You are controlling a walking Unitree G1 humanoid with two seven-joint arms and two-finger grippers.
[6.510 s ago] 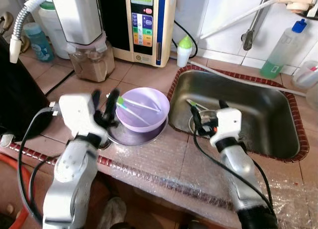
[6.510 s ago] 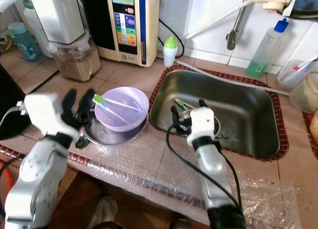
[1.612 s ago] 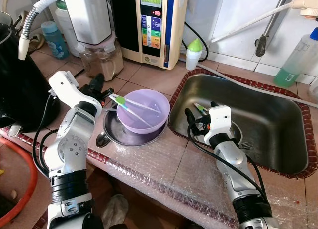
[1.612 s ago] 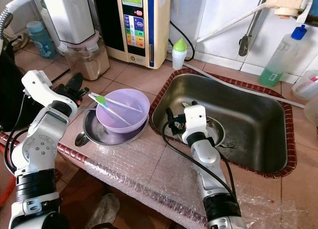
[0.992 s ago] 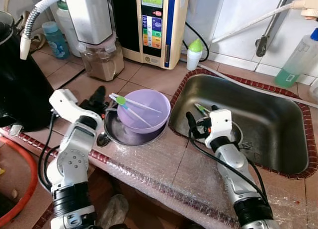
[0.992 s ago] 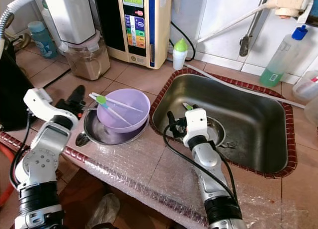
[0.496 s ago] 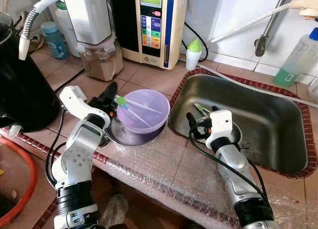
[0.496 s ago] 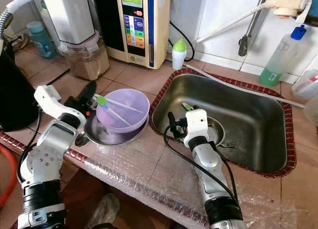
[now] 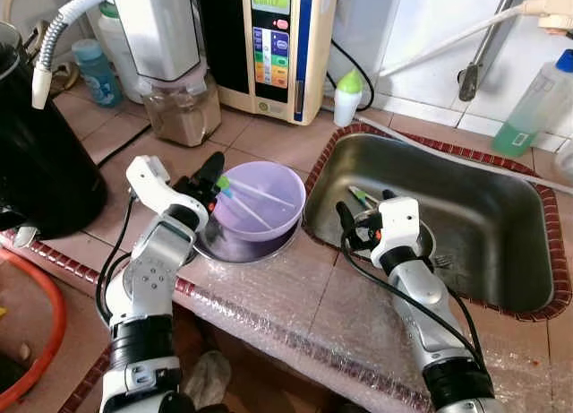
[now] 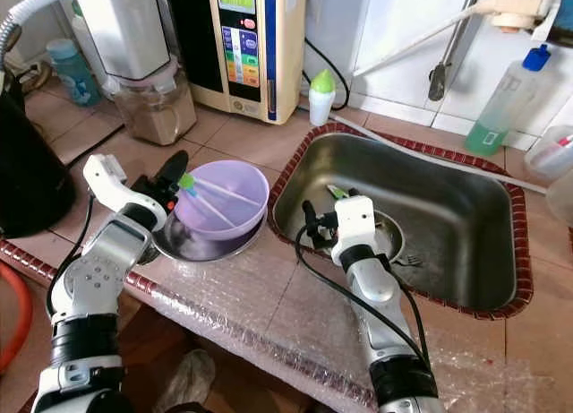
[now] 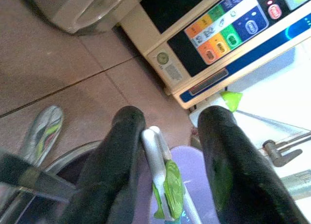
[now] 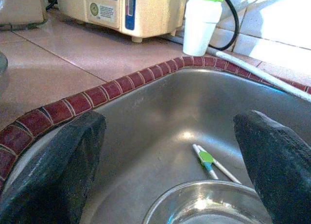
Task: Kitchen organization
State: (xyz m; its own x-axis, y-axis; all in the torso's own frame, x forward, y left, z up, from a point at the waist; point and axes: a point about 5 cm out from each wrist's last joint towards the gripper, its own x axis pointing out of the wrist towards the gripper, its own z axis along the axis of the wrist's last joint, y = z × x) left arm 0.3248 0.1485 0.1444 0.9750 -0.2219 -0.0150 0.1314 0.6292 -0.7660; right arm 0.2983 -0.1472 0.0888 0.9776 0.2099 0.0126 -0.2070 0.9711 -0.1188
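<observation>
A purple bowl (image 9: 264,198) sits in a steel dish (image 9: 224,249) on the tiled counter. White tongs with a green joint (image 9: 240,195) lie across the bowl. My left gripper (image 9: 209,182) is at the bowl's left rim. In the left wrist view it (image 11: 170,122) is open, with its fingers on either side of the tongs' green end (image 11: 167,187). My right gripper (image 9: 363,223) hangs open over the left side of the sink (image 9: 501,184), holding nothing. Below it stand a steel bowl (image 12: 204,204) and a second pair of tongs (image 12: 210,162).
A spoon (image 11: 43,131) lies beside the dish. A fork (image 9: 443,262) lies in the sink. Behind stand a water ioniser (image 9: 269,46), a jar of brown powder (image 9: 183,113), a black kettle (image 9: 40,162), a white bottle (image 9: 347,98) and a soap bottle (image 9: 528,104). Bubble wrap covers the counter's front edge.
My left gripper has swung right from beside the dish to the bowl's rim, and its fingers now straddle the tongs. The right arm has stayed over the sink.
</observation>
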